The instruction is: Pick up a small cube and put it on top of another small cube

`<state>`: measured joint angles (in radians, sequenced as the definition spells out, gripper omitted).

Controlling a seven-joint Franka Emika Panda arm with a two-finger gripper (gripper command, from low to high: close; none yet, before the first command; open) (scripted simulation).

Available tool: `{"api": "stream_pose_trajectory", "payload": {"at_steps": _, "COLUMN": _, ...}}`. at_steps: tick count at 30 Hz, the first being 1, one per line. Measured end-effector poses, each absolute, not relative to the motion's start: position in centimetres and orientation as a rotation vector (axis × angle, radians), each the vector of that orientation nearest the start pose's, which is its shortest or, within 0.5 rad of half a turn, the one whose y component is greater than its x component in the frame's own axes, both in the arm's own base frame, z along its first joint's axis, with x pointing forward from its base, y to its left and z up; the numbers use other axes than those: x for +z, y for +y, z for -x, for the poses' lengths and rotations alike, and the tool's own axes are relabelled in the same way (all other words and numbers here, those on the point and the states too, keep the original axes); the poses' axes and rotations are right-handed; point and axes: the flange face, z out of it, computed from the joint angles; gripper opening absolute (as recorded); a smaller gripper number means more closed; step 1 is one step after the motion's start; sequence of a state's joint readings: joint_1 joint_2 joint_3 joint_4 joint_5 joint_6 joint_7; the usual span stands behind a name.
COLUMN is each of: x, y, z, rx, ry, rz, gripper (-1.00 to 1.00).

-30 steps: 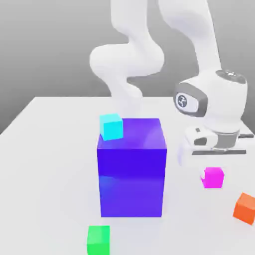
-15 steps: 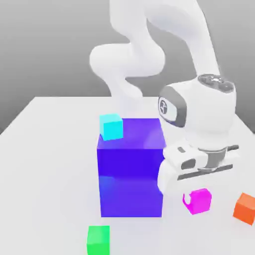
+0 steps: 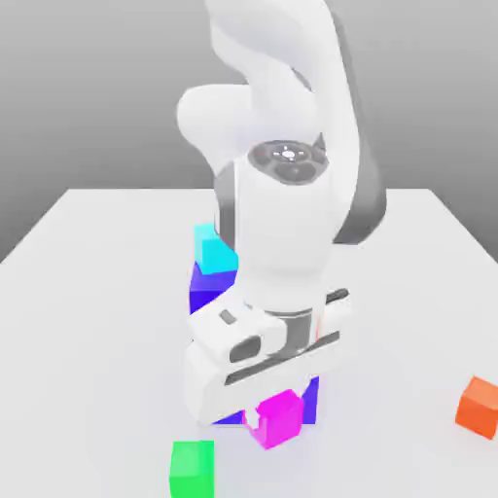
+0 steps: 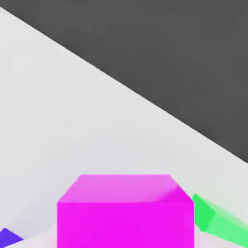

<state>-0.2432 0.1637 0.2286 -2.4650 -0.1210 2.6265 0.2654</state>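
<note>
Arm's swung well over toward the exterior view's left since a second ago, and the magenta cube (image 3: 278,420) came along with it. Going left to right: green cube (image 3: 193,471) first, its bottom cut off by the picture edge. Then the cyan cube (image 3: 214,249) on top of the big blue-violet cube (image 3: 212,280), one side tucked behind the arm (image 3: 282,219). Most of the big one is hidden too, just bits poking out. Magenta's in front of it, gripped by the fingers (image 3: 252,419), which are mostly covered, one pale bit showing. Tiny marks on the arm's dark round cap (image 3: 288,161), too small to read. Far right, the orange cube (image 3: 479,407) on the bench (image 3: 409,321), clipped by the edge. Hand view crops magenta as well, and it overlaps green a little.
</note>
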Motion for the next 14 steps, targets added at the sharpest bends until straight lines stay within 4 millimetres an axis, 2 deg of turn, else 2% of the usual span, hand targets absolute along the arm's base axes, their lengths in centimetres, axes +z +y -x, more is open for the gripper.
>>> {"api": "stream_pose_trajectory", "payload": {"at_steps": 5, "x": 24.3, "y": -5.3, "z": -48.3, "rx": -0.007, "ry": 0.173, "rz": 3.15, "gripper": -1.0}}
{"api": "stream_pose_trajectory", "payload": {"at_steps": 7, "x": 23.1, "y": -6.3, "z": -47.9, "rx": -0.002, "ry": 0.175, "rz": 3.139, "gripper": -1.0}}
{"api": "stream_pose_trajectory", "payload": {"at_steps": 10, "x": 19.6, "y": -6.6, "z": -47.8, "rx": 0.0, "ry": 0.176, "rz": 3.136, "gripper": -1.0}}
{"api": "stream_pose_trajectory", "payload": {"at_steps": 11, "x": 18.5, "y": -6.6, "z": -47.7, "rx": 0.001, "ry": 0.177, "rz": 3.136, "gripper": 1.0}}
{"api": "stream_pose_trajectory", "payload": {"at_steps": 14, "x": 18.5, "y": -6.6, "z": -47.7, "rx": 0.001, "ry": 0.177, "rz": 3.136, "gripper": 1.0}}
